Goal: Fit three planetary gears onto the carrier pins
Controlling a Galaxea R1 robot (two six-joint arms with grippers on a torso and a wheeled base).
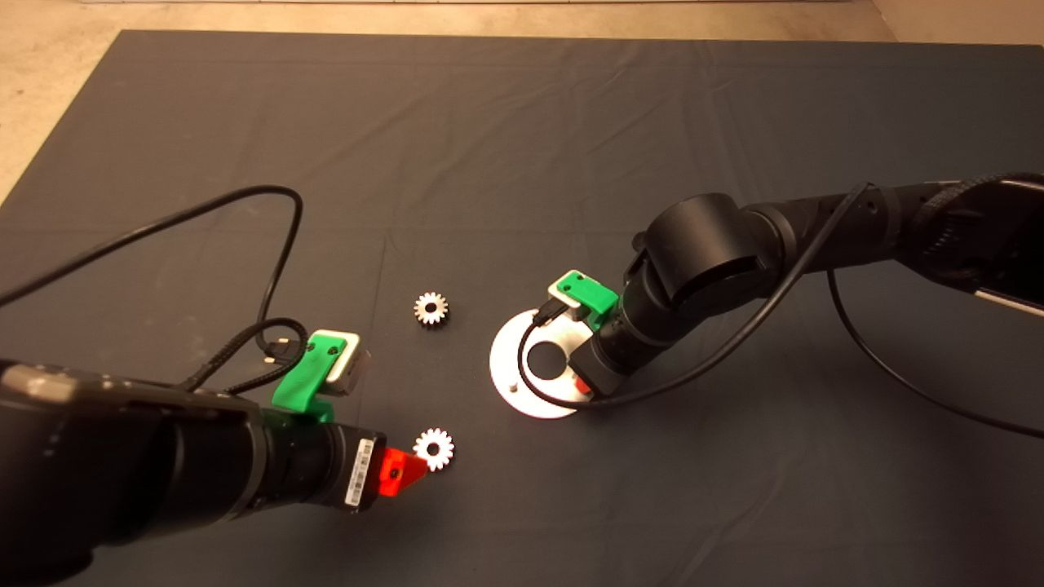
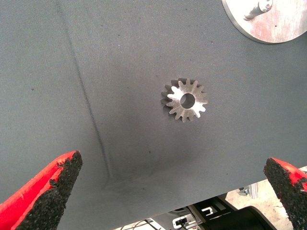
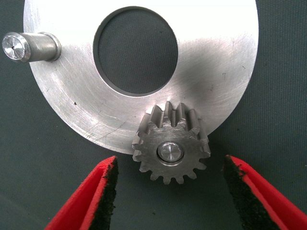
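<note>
The carrier disc (image 1: 507,359) lies right of the mat's middle. In the right wrist view one planetary gear (image 3: 170,149) sits on a carrier pin at the rim of the disc (image 3: 216,72), the pin's tip showing in its bore. Another pin (image 3: 29,45) stands bare. My right gripper (image 3: 170,196) is open, its fingers on either side of that gear and apart from it. Two more gears lie flat on the mat: one (image 1: 431,308) left of the disc, one (image 1: 433,448) nearer the front. My left gripper (image 1: 412,469) is open just left of the front gear (image 2: 184,99).
The right arm (image 1: 701,261) covers the disc's right half in the head view. A black cable (image 1: 277,244) loops over the mat behind the left arm. The left wrist view shows the disc's edge (image 2: 268,19) with a pin (image 2: 259,8) beyond the gear.
</note>
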